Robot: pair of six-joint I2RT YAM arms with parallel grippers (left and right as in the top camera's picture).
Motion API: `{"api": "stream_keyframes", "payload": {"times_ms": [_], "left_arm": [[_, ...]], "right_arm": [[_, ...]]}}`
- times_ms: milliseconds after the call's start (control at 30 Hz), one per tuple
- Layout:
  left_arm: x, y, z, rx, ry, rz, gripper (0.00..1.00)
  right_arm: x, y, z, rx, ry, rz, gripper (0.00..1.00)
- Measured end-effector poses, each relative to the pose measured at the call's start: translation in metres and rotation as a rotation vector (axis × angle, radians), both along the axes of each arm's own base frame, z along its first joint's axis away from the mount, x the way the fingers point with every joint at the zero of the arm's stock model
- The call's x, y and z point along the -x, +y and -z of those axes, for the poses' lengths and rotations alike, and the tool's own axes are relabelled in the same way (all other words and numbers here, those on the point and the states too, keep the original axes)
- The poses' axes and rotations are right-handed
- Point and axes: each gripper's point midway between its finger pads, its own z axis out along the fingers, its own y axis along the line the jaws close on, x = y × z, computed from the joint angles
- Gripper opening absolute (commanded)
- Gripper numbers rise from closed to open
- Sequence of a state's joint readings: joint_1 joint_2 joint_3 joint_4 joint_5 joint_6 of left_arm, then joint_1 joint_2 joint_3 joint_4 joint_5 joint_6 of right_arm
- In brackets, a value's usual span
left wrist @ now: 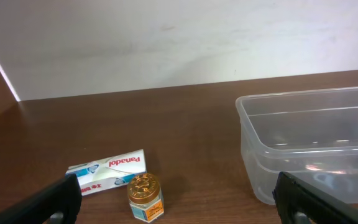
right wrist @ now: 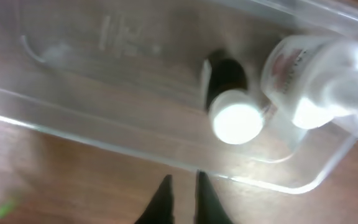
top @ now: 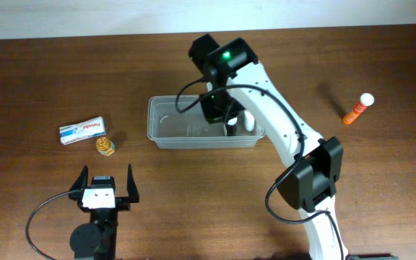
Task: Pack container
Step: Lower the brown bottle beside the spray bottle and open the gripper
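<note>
Right jaws closed above the container (top: 172,126), left jaws spread wide

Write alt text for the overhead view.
A clear container sits centered on a dark wooden table, the right arm bent over its right end, where a white bottle sits inside. Left of it are a Panadol box and gold-lidded jar; the left end effector is open nearby, an orange tube far right.

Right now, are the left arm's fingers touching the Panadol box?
Apart. The overhead view shows bare table between the left fingers and the Panadol box.
</note>
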State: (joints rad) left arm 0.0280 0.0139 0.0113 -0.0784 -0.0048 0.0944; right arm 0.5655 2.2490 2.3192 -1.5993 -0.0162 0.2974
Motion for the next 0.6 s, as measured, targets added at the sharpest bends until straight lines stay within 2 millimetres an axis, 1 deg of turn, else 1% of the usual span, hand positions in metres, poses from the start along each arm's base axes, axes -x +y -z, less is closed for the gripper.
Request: {"api": "stream_keyframes", "payload": {"times_ms": [133, 200, 333, 433, 600], "left_arm": [[0.000, 0.000, 0.000, 0.000, 0.000, 0.000, 0.99], [0.000, 0.000, 0.000, 0.000, 0.000, 0.000, 0.99], [0.000, 0.000, 0.000, 0.000, 0.000, 0.000, 0.99], [0.000, 0.000, 0.000, 0.000, 0.000, 0.000, 0.99], [0.000, 0.000, 0.000, 0.000, 0.000, 0.000, 0.99]], "right_arm": [[0.006, 0.009, 0.001, 0.000, 0.001, -0.027, 0.04], [0.008, 0.011, 0.004, 0.004, 0.005, -0.032, 0.04], [0.009, 0.010, 0.019, 0.021, 0.022, -0.035, 0.04], [0.011, 0.008, 0.035, 0.037, 0.039, -0.034, 0.04], [0.008, 0.005, 0.049, 0.055, 0.033, -0.031, 0.04]]}}
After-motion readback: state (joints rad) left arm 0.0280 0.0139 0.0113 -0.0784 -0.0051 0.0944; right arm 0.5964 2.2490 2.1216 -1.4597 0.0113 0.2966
